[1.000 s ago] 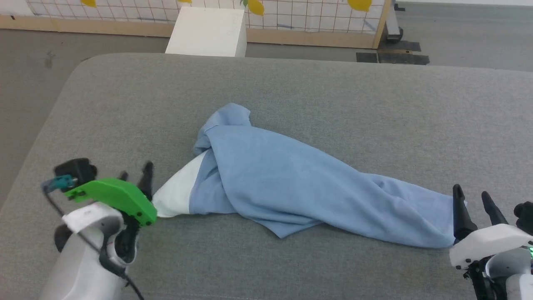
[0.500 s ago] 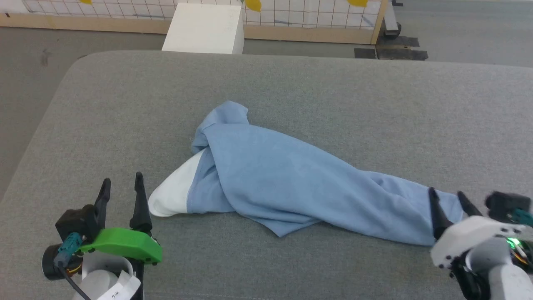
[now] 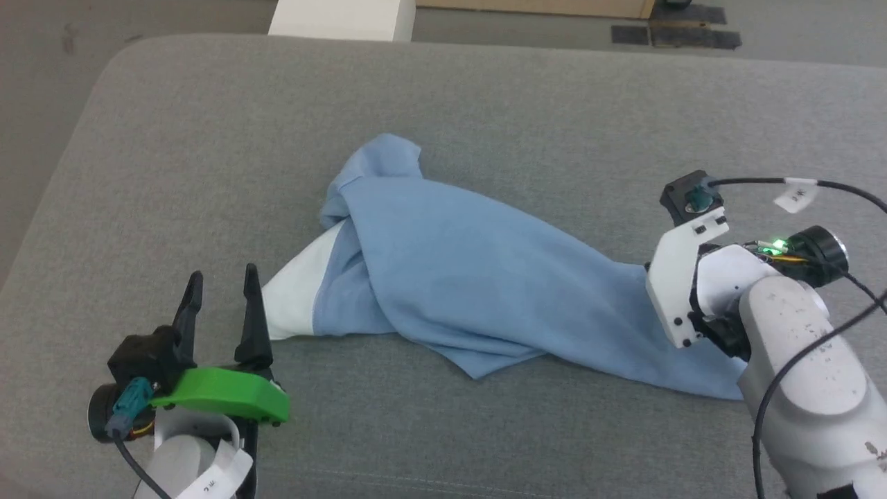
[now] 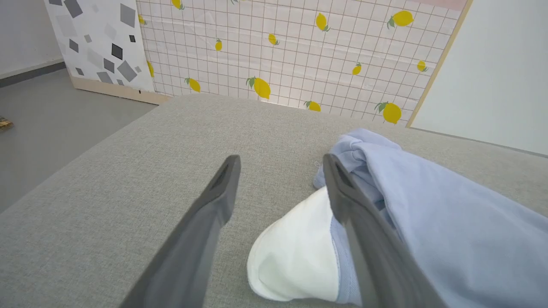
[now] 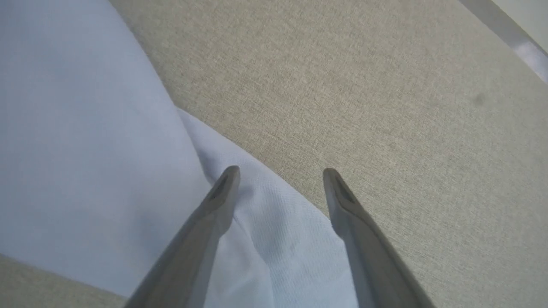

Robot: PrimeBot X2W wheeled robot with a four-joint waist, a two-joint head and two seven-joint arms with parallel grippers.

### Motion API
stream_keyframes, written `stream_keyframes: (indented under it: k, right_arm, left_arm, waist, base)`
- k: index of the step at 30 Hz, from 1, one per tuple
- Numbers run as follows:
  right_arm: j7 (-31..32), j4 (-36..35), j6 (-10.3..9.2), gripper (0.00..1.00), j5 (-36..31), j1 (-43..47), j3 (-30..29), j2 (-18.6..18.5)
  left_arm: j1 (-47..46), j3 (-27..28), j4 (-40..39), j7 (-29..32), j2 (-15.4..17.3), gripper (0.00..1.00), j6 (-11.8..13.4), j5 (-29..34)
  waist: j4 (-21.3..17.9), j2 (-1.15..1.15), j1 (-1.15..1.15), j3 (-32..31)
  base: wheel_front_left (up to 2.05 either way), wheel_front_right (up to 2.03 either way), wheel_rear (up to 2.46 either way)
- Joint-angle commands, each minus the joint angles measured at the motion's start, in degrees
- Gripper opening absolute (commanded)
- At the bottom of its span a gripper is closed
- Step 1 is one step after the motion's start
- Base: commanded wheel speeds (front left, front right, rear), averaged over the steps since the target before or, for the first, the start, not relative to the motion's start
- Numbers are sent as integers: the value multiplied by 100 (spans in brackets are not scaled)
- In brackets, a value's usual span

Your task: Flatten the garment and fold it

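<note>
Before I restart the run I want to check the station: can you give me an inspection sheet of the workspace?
Surface: grey cloth-covered table.
Job's things: garment lies bunched lengthwise, white inside showing at its left end; not flattened.
Clutter: nothing seen.
Grippers: left gripper open, beside the white end; right gripper open, astride the garment's right edge.
Cables: black cable with a white tag arches over the right arm.
Surroundings: white box, lemon-print panel, grey floor.

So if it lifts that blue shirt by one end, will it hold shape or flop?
Probably floppy: the shirt lies twisted in soft folds. Likely light, since the cloth looks thin. It may cling on the textured grey cushion.
</note>
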Motion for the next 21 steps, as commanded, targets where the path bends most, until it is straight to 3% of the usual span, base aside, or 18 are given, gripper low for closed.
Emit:
stream_keyframes:
  k: [1,9,12,13,14,21]
  right_arm:
    - [179,146,-9,100,-2,-118,189,-98]
    - [721,484,-9,100,561,-250,1395,-414]
    - [764,536,-9,100,740,-249,1540,-489]
    - [742,534,-9,42,806,-259,1529,-490]
    - [712,527,-9,0,853,-271,1512,-498]
    - [65,401,-9,0,1048,-469,666,-539]
  left_arm:
    - [-141,27,-14,-24,-54,100,-62,68]
    - [-230,216,62,-24,-245,100,-235,262]
    - [-260,258,125,-24,-299,100,-309,313]
    - [-274,274,141,-25,-318,100,-326,335]
    - [-287,293,155,-25,-331,100,-343,347]
    - [-286,409,296,-25,-390,100,-470,440]
  waist:
    - [220,0,0,245]
    - [310,0,0,459]
    - [292,0,0,477]
    - [275,0,0,477]
    - [260,0,0,472]
    - [10,0,0,309]
  base:
    - [0,0,0]
    - [0,0,0]
    - [0,0,0]
    - [0,0,0]
    - [0,0,0]
    - [0,0,0]
